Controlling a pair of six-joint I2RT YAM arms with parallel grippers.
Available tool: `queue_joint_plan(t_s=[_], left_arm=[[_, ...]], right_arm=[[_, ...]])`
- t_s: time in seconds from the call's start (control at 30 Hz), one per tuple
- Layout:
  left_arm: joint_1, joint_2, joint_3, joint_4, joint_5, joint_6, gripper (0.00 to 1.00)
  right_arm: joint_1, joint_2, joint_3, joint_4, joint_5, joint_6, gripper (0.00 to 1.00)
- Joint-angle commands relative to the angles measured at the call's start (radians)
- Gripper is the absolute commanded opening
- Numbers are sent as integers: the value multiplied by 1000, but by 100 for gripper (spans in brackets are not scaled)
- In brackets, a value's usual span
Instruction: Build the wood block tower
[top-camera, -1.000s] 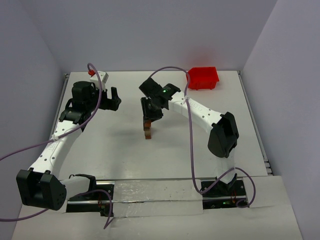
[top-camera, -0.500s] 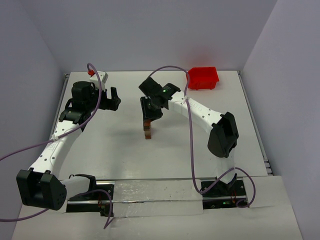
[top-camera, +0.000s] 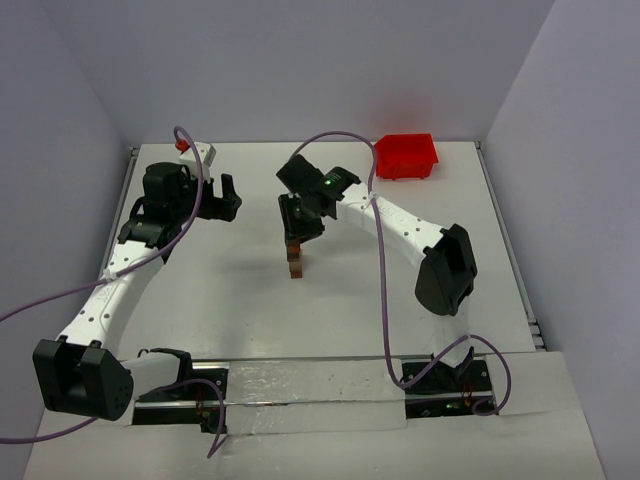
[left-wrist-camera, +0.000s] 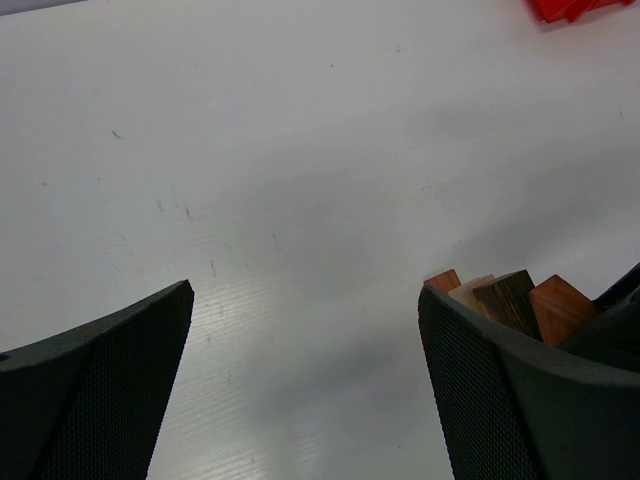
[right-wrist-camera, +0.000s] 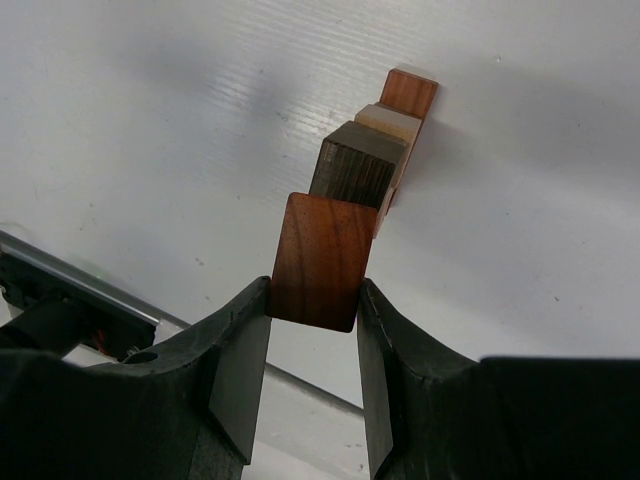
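Observation:
The tower (top-camera: 295, 262) is a short narrow stack of small brown wood blocks in the middle of the table. In the right wrist view it shows a dark block (right-wrist-camera: 358, 170), a pale one and a reddish one (right-wrist-camera: 408, 93). My right gripper (right-wrist-camera: 314, 300) is shut on a reddish-brown block (right-wrist-camera: 320, 258) and holds it at the tower's top. In the top view this gripper (top-camera: 295, 243) stands right over the stack. My left gripper (top-camera: 228, 198) is open and empty at the far left. The left wrist view shows the tower's blocks (left-wrist-camera: 500, 298) behind its right finger (left-wrist-camera: 520, 400).
A red plastic bin (top-camera: 406, 155) stands at the back right. A small white and red part sits on the left arm's wrist. The right arm's purple cable arcs over the table behind the tower.

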Motion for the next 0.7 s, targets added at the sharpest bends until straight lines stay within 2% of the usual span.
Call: queue_joint_plan(t_s=[0.0, 0.3, 0.47, 0.67], left_arm=[[9, -22, -1, 47, 22, -13, 99], [12, -26, -3, 47, 24, -13, 99], [12, -28, -6, 48, 26, -13, 99], [13, -28, -7, 48, 25, -12, 99]], right_arm=[[7, 11, 46, 31, -4, -24, 10], [7, 21, 48, 30, -1, -26, 13], [7, 22, 48, 30, 5, -25, 21], [6, 27, 48, 28, 8, -23, 24]])
